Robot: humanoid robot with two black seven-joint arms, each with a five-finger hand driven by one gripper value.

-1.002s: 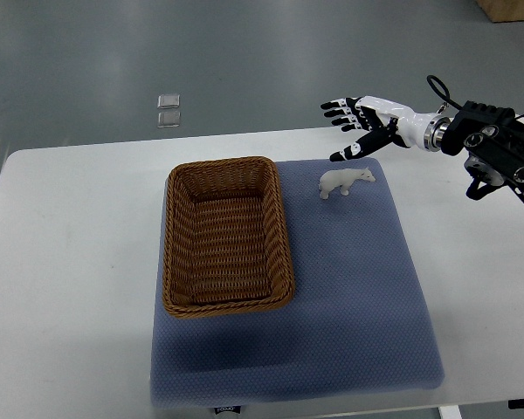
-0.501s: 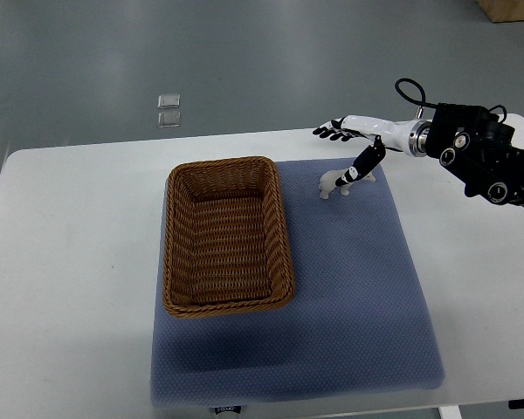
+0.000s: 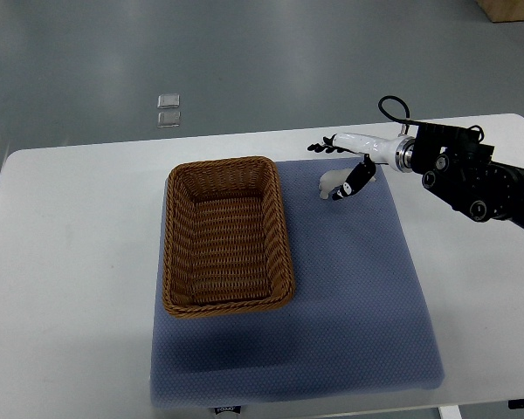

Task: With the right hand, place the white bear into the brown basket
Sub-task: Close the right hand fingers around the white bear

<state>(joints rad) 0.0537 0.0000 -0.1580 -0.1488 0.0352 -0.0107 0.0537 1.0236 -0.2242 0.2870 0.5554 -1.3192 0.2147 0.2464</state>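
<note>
The white bear (image 3: 331, 182) is partly hidden behind the thumb of the right robot hand (image 3: 342, 166); it lies on the blue mat (image 3: 349, 288), just right of the brown basket (image 3: 226, 235). The hand is reached over it from the right, fingers spread flat, thumb angled down against it, nothing gripped.

Brown basket (image 3: 228, 234): open-topped, interior unoccupied, raised wicker walls on all sides. Blue mat (image 3: 358, 297): bare right of basket and along near edge. White bear (image 3: 334, 182) stands near basket's far right corner, right hand (image 3: 345, 166) over it.
</note>
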